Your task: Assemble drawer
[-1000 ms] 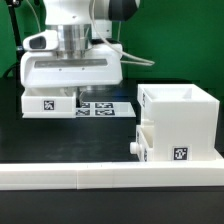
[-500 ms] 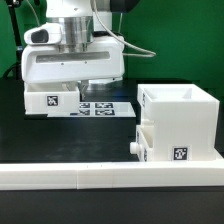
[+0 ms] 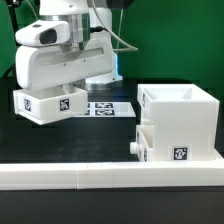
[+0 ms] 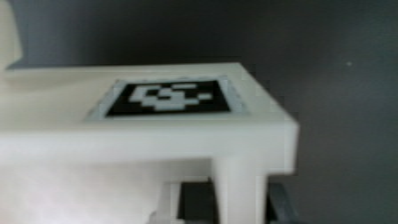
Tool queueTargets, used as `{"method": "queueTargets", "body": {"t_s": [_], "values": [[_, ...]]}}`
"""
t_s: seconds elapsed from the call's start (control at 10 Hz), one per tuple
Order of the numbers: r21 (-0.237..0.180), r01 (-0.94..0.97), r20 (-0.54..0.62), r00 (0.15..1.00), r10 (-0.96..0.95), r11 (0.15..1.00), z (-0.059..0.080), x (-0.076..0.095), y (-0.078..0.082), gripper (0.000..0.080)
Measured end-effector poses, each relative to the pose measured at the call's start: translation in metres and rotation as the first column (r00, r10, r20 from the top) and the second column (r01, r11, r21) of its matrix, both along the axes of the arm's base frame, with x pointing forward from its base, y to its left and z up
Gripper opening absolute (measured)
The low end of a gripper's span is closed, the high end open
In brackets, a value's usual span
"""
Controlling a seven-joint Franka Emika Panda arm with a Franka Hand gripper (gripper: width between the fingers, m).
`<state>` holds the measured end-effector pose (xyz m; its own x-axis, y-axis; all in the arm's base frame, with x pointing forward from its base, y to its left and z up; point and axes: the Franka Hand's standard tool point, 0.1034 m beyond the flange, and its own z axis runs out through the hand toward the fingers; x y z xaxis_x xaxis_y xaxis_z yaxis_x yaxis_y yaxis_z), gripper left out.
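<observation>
My gripper [image 3: 78,48] is shut on the wall of a white drawer tray [image 3: 65,75] and holds it level but turned in the air at the exterior view's left, its tag [image 3: 45,103] facing the camera. In the wrist view the tray [image 4: 107,150] fills the picture with its tag [image 4: 164,98] on top. The gripper [image 4: 244,200] clamps a thin white wall between dark fingers [image 4: 196,200]. The tall white housing [image 3: 185,125] stands at the exterior view's right. A second tray [image 3: 146,140] with a knob [image 3: 133,146] sits in its lower part.
The marker board [image 3: 103,107] lies flat on the dark table behind the held tray. A long white border rail [image 3: 110,175] runs across the front. A green wall closes the back.
The held tray has risen off the table and come nearer the camera, now turned. The marker board is more covered. The housing has not moved.
</observation>
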<state>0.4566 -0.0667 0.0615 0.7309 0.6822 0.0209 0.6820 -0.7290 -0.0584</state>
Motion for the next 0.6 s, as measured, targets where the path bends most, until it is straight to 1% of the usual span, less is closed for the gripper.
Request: {"method": "queueTargets", "body": {"t_s": [0.3,0.4,0.5,0.6], "values": [[0.003,-0.192,0.007,0.981,0.192,0.981,-0.003,-0.004,-0.001,0.0039],[0.004,-0.252,0.01,0.968,0.252,0.968,-0.003,-0.004,-0.002,0.0039],[0.005,-0.353,0.007,0.936,0.353,0.936,-0.003,-0.003,-0.004,0.0039],[0.004,-0.441,0.003,0.898,0.441,0.898,0.003,0.008,-0.003,0.0039]]}}
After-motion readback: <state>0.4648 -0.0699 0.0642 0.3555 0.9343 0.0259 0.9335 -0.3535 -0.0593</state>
